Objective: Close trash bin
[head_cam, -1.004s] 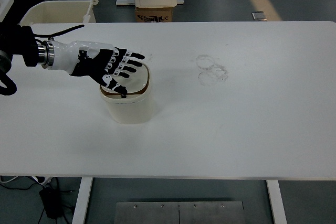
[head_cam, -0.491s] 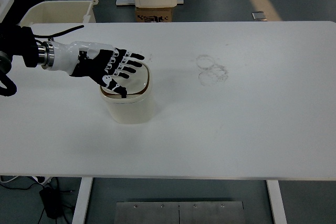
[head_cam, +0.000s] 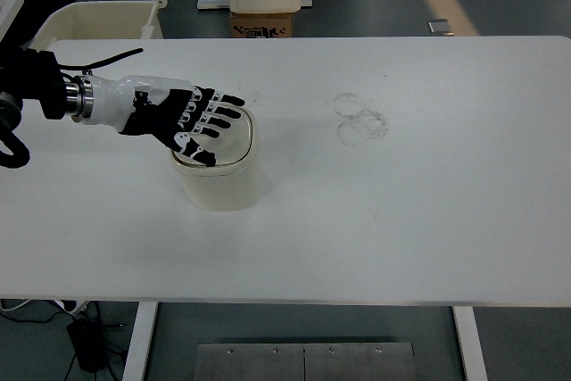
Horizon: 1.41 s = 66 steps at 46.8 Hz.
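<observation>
Left of centre on the smooth white table [head_cam: 401, 220] stands a cream, rounded-square plastic bin [head_cam: 220, 180], brown-rimmed. The left hand [head_cam: 183, 120], fingers spread and grasping nothing, lies flat over its glossy lid [head_cam: 234, 143].

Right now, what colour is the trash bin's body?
Cream white, best seen in the head view: trash bin.

The bin [head_cam: 218, 174] is standing on the table [head_cam: 401, 220], left of its middle. The left hand [head_cam: 183, 119] is lying over the bin's top, reaching in from the left edge. Ring marks [head_cam: 359, 119] are lying to the bin's right, nearer the far edge.
</observation>
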Available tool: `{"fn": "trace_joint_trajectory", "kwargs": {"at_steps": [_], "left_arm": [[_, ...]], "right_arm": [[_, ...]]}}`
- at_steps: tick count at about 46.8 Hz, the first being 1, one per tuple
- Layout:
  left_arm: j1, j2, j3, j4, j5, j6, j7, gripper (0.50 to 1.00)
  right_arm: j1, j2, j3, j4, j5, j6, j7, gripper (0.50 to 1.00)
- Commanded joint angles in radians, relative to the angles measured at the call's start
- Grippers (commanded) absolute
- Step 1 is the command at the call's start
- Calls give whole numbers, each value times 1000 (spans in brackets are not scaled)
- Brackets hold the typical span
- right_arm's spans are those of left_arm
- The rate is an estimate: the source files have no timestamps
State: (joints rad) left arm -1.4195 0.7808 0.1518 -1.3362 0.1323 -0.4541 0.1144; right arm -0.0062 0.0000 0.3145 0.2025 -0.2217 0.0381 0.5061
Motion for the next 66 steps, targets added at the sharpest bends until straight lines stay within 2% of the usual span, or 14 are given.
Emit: {"fn": "trace_joint_trajectory", "kwargs": {"at_steps": [1,27,39,53,66], "left_arm": [[7,2,0,0,0,0,1,1000],[10,14,-6,0,-8,0,-1,1000],[1,15,-100,31,-11,-2,1,1000],[10,-1,-210,201,-19,-6,-1,1000],[11,-38,-242,402,-166,0,-2,1000]], "right_arm": [[-1,0,0,0,1,-1,0,991],[-1,0,0,0,-1,-1,0,991],[0,0,0,0,-1,0,0,991],[-2,0,0,0,1,-1,0,991],[0,0,0,0,-1,-1,0,991]]}}
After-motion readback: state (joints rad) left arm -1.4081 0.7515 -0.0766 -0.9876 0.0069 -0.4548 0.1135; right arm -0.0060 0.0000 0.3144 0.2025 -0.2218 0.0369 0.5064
